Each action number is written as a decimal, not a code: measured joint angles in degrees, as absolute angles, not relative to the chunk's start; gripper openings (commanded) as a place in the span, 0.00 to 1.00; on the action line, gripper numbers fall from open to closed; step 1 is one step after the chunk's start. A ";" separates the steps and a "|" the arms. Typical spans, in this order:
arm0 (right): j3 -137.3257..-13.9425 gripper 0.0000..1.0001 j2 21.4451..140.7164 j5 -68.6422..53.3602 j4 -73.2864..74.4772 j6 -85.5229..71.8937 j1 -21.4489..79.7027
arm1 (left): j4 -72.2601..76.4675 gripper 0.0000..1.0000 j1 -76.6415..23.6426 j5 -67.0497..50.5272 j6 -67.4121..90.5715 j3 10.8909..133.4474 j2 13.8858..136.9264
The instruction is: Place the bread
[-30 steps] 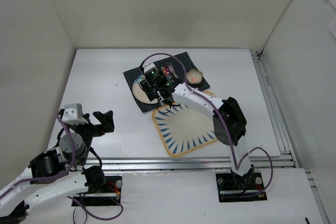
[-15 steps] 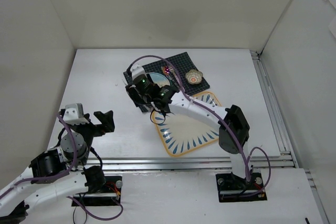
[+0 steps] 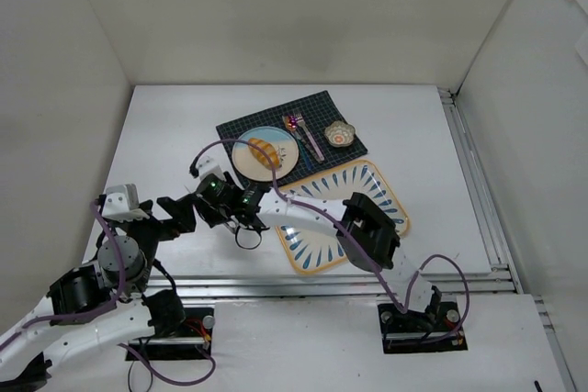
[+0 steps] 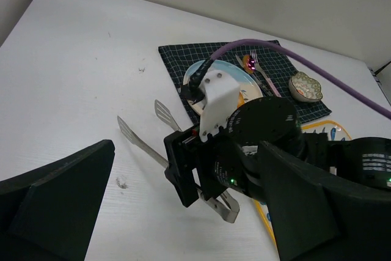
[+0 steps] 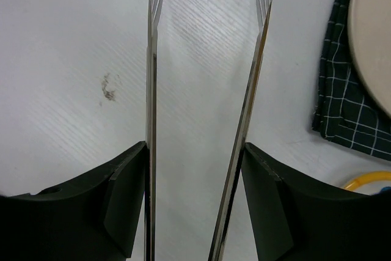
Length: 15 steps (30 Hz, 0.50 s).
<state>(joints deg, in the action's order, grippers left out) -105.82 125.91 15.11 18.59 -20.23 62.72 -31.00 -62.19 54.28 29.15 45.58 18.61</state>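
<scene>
We find the bread (image 3: 264,151) lying on the round plate (image 3: 287,164) atop the checked mat (image 3: 312,112). Well to its left, our right gripper (image 5: 194,151) clamps metal tongs (image 4: 143,145) over the white table (image 3: 165,135). The left gripper (image 3: 172,213) hangs with its jaws spread.

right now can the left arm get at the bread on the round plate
Probably not straight on. The bread lies uncovered on the round plate, but the right gripper, holding the tongs, sits between the open left gripper and the plate. It would have to go over or around.
</scene>
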 measured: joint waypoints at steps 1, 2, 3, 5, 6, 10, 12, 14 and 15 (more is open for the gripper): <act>-105.89 0.58 126.85 15.14 18.59 -20.64 62.63 | -31.05 0.99 -62.19 54.35 29.15 45.39 18.46; -105.91 0.58 127.66 15.22 18.59 -21.04 62.57 | -31.05 0.99 -62.19 54.37 29.15 45.23 18.41; -105.91 0.58 128.35 15.29 18.70 -21.32 62.52 | -31.05 0.99 -62.19 54.35 29.15 45.19 18.41; -106.00 0.59 129.23 15.40 18.81 -21.78 62.52 | -31.03 0.99 -62.19 54.35 29.15 45.19 18.41; -106.17 0.60 129.60 15.38 18.74 -22.20 62.52 | -31.03 0.99 -62.19 54.35 29.15 45.19 18.41; -108.18 0.62 131.96 15.29 18.61 -23.11 62.52 | -31.03 0.99 -62.19 54.35 29.17 45.19 18.41; -109.01 0.63 133.12 15.29 18.50 -23.46 62.50 | -31.03 0.99 -62.19 54.37 29.17 45.19 18.44; -109.60 0.63 134.04 15.18 18.44 -23.83 62.46 | -31.03 0.99 -62.19 54.39 29.17 45.19 18.48; -109.93 0.63 134.47 15.05 18.44 -23.92 62.41 | -31.05 0.99 -62.19 54.41 29.19 45.19 18.48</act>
<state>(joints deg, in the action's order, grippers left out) -109.93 134.47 15.05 18.44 -23.92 62.41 -31.05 -62.19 54.41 29.19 45.19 18.48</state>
